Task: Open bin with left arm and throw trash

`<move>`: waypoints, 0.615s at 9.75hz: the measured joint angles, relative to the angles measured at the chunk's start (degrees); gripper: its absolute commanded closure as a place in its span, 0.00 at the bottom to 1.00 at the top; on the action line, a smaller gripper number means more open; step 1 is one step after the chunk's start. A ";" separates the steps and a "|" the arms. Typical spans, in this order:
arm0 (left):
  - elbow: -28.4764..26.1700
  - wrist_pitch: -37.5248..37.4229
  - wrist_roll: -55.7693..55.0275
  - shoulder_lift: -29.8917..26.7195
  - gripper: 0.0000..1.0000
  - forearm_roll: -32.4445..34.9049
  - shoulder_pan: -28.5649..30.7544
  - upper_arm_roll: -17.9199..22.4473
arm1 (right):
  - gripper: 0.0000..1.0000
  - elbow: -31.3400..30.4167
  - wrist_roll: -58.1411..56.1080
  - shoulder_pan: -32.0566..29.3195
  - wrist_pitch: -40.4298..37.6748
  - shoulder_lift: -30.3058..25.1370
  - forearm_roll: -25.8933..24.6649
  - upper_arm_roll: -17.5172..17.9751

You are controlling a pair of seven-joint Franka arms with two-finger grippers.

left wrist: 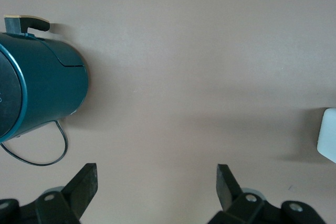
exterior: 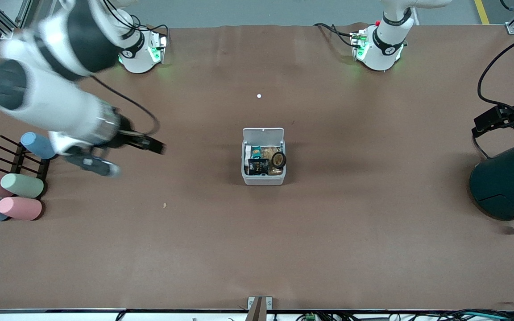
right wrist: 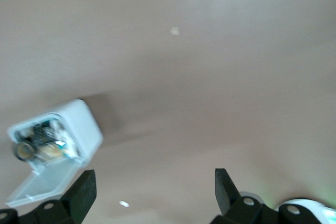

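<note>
A: Front view?
B: Bin [exterior: 263, 157] sitting mid-table, lid flipped up at its 12 o'clock edge. Black packet [exterior: 258, 166], tape ring [exterior: 279, 159] and other trash lying inside. Right gripper [exterior: 105, 166] hanging over bare table toward the right arm's end, by the cup rack [exterior: 18, 160] and pastel cups [exterior: 19, 207]; fingers spread, nothing in them. Left gripper [exterior: 495, 118] hanging above the teal container [exterior: 509, 187] at the left arm's end; can't tell its fingers there.
A: Left wrist?
B: Fingers [left wrist: 84, 184] standing apart, empty, over table. Teal container [left wrist: 42, 87] at 10 o'clock, bin corner [left wrist: 328, 135] at 3.
A: Right wrist?
B: Fingers [right wrist: 81, 192] released wide. Open bin [right wrist: 58, 140] at 9 o'clock, trash showing inside.
</note>
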 measured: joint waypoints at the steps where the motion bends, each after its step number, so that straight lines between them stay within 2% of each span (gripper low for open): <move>1: 0.02 0.00 0.00 0.02 0.00 0.00 0.00 0.01 | 0.01 -0.13 -7.53 -4.48 -3.72 -2.12 -0.17 -0.06; 4: 0.06 0.00 -0.10 0.04 0.00 0.00 -0.07 -0.02 | 0.01 -3.86 -24.83 -12.09 -5.95 -7.44 -2.58 -0.01; 6: 0.06 0.00 -0.16 0.05 0.00 0.00 0.05 0.04 | 0.01 -4.96 -30.24 -14.23 -5.56 -9.15 -5.41 0.08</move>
